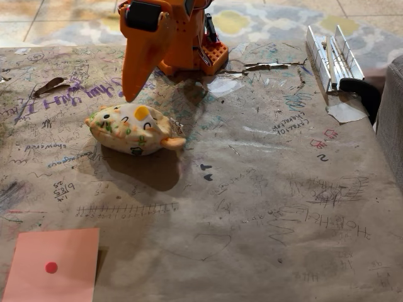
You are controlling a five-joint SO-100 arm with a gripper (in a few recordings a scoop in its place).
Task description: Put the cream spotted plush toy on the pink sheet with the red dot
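Fixed view, looking down at a brown paper-covered table (264,189) full of pen scribbles and doodles.

Far left, bottom corner: pink sheet with the red dot (53,267) lies flat, partly cut off by the frame edge. The dot (51,267) sits near its middle. Nothing is on the sheet.

Left of centre, upper half: cream spotted plush toy (134,130) lies on its side on the table, well apart from the pink sheet, up and to the right of it. Orange, yellow and green patches, small black face marks, and an orange stubby end pointing right. It casts a dark shadow on the paper below it.

Just above the plush: orange gripper (130,93), pointing down, tip hanging just above the middle of the toy's upper edge. Cannot tell if the tip touches the toy. Only one tapered orange finger reads clearly, so cannot tell whether the fingers are apart or together. Nothing visibly gripped. A black motor block (143,16) sits at the top of the gripper.

Centre top: orange arm base (189,47) stands on the table at its far edge.

Right, top: white metal rail pieces (332,56) lie near the table's corner, with a black curved part (365,94) just below them. A torn scrap of clear tape (345,112) is stuck beside that.

Far right edge: a grey upholstered surface (393,119).

Background: patterned floor (264,19).
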